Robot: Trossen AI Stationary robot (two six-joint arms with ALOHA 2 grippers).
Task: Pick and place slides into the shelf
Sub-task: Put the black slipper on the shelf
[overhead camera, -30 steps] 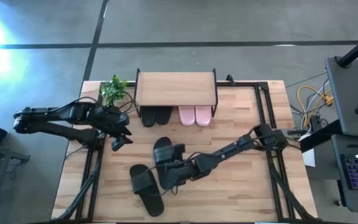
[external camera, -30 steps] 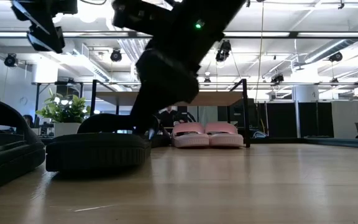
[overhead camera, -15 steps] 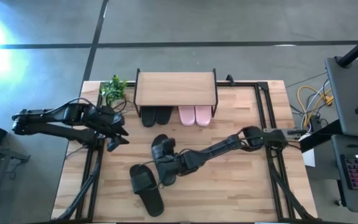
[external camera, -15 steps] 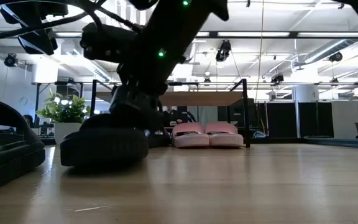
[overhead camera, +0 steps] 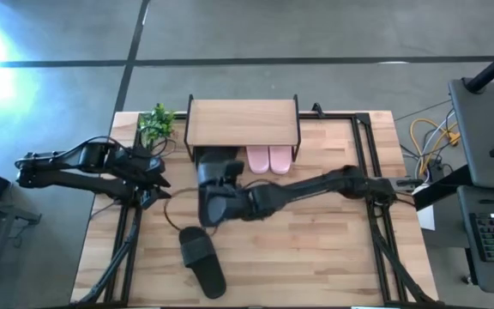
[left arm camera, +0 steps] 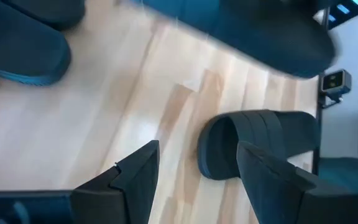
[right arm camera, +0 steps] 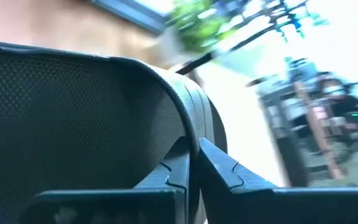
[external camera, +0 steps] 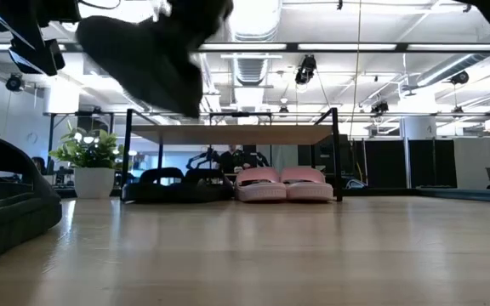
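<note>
A black open-toe slide sandal with a broad, finely dotted strap (overhead camera: 215, 193) is held up in the air above the pale wooden table (overhead camera: 333, 249), just in front of the small low shelf with a light wooden top board and thin black metal legs (overhead camera: 243, 123). Its strap is pinched by the right gripper (right arm camera: 194, 163), whose jaws are closed tight on it. Under the shelf, 2 soft pink slide sandals (overhead camera: 268, 159) are seen side by side, with a dark pair next to them in the low view. 1 more black slide sandal (overhead camera: 201, 260) is left flat on the table. The left gripper (left arm camera: 197, 165) is kept partly open near the green potted plant (overhead camera: 156, 123).
</note>
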